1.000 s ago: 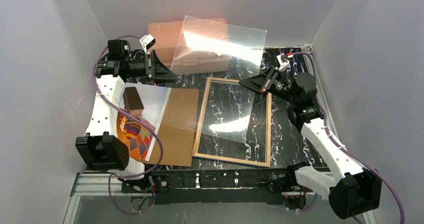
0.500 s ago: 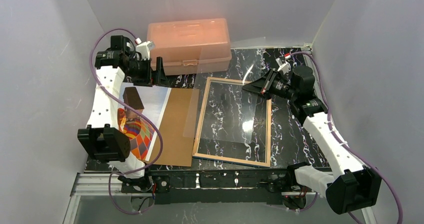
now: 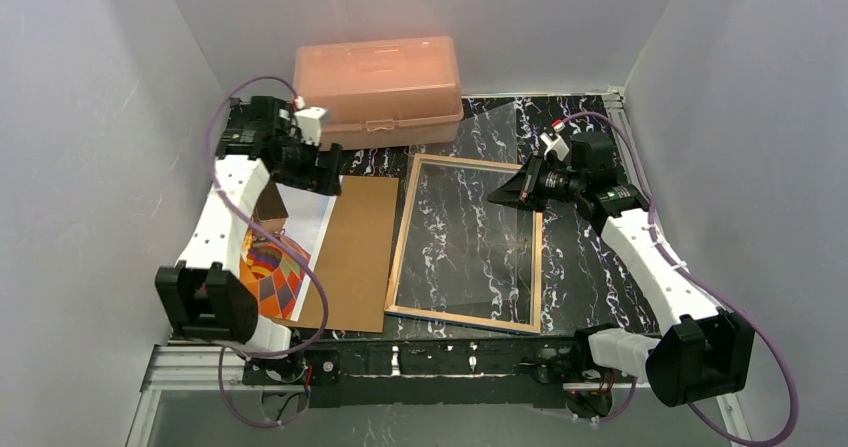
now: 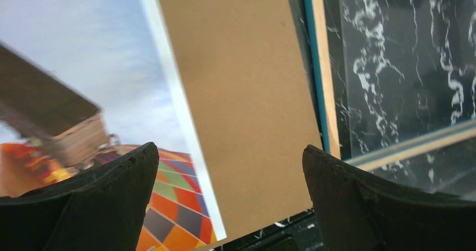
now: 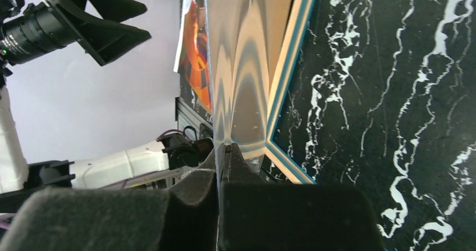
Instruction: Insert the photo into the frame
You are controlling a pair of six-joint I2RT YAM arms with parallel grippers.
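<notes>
Two claws: right gripper (image 5: 223,150) clamps what looks like the clear pane (image 5: 241,65) above the frame (image 3: 400,249), making room for the photo (image 3: 272,272); left gripper (image 4: 229,151) gapes.

The top camera looks down on the whole frame (image 3: 401,232). The left wrist camera peers closely at its left edge; the right wrist camera sights leftward along a clear sheet (image 5: 236,65) over it. All share the frame.

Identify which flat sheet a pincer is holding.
The clear pane, pinched edge-on in the shut right pincer. The photo and the brown backing board lie flat, ungripped; the left pincer is open.
</notes>
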